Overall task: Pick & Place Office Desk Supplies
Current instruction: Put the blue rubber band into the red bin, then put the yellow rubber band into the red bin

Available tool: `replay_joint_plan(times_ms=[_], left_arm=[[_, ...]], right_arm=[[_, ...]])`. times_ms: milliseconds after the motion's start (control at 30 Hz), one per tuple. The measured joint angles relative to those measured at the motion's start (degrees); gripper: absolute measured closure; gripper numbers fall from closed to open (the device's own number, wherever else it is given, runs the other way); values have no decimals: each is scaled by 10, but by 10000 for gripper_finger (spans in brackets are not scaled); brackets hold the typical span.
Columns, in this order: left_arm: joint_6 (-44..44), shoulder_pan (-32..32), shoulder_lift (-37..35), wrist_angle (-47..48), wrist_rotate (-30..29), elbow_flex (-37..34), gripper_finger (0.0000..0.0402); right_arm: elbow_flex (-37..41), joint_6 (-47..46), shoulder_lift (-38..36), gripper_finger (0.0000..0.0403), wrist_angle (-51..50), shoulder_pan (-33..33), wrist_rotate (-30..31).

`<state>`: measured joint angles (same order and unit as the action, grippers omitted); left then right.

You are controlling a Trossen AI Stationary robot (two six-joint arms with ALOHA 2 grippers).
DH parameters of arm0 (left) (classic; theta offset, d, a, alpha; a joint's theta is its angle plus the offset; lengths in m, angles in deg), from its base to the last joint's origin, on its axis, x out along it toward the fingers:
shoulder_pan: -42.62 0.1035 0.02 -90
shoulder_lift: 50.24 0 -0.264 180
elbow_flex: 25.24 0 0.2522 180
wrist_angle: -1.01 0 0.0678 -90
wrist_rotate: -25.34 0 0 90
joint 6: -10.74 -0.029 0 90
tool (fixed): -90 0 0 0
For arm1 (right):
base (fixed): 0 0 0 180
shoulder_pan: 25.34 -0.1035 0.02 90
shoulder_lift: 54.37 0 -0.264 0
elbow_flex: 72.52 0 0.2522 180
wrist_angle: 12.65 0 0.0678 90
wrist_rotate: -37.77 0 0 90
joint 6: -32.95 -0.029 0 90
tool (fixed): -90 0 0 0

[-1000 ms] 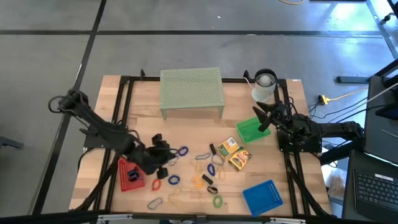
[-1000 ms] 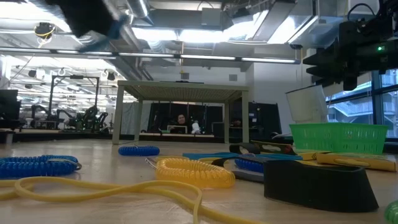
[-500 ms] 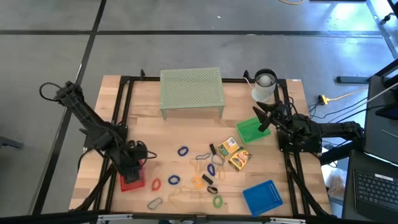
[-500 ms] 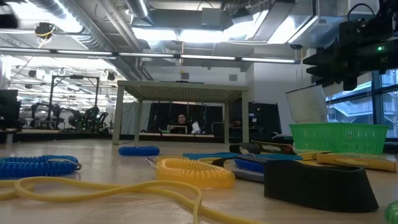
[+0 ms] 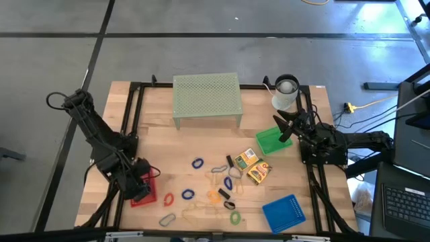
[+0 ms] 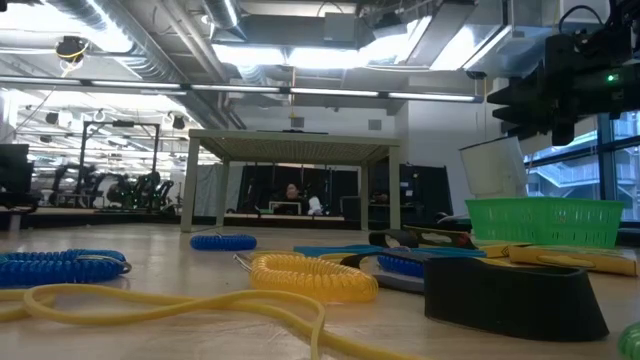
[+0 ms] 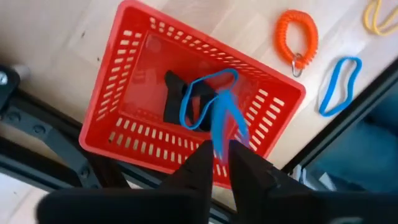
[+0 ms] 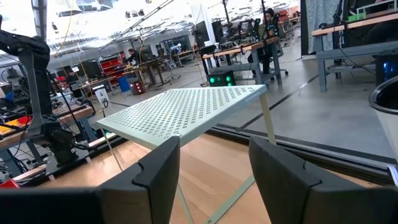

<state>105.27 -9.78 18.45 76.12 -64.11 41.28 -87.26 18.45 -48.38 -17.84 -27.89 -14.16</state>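
- The left gripper [image 7: 216, 163] hangs over the red tray [image 7: 124, 81] at the counter's [image 5: 168, 144] left front corner; its jaws stand only a narrow gap apart, with a blue ring [image 7: 211, 102] blurred just in front of them and above the tray; whether they grip it, I cannot tell
- A black item [image 7: 180, 102] lies on the red tray's floor under the blue ring
- An orange coiled ring [image 7: 297, 37] and another blue ring [image 7: 339, 84] lie on the counter just beside the tray
- The other supplies lie loose mid-counter: a blue ring [image 5: 197, 163], a green ring [image 5: 235, 217], two yellow boxes [image 5: 253, 165], a silvery clip [image 5: 167, 220]
- The right gripper [image 5: 283, 129] waits over the green tray [image 5: 269, 142] at the right edge, jaws partly open and holding nothing
- The pale green mesh riser [image 5: 206, 96] stands at the back; the blue tray [image 5: 283, 213] lies near the front right
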Motion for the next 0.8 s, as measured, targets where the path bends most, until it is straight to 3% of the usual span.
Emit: replay_joint_plan(times_ms=[233, 333, 500, 667, 800], left_arm=[[18, 0, 0, 2, -33, 0, 288], [-14, 9, -1, 0, -63, 0, 267], [-189, 44, -1, -38, -172, 0, 251], [-392, 94, 5, -153, -299, 0, 249], [-530, 140, 38, -257, -310, 0, 245]], right_arm=[[0, 0, 0, 209, 0, 0, 0], [0, 0, 0, 209, 0, 0, 0], [0, 0, 0, 209, 0, 0, 0], [0, 0, 0, 209, 0, 0, 0], [0, 0, 0, 209, 0, 0, 0]])
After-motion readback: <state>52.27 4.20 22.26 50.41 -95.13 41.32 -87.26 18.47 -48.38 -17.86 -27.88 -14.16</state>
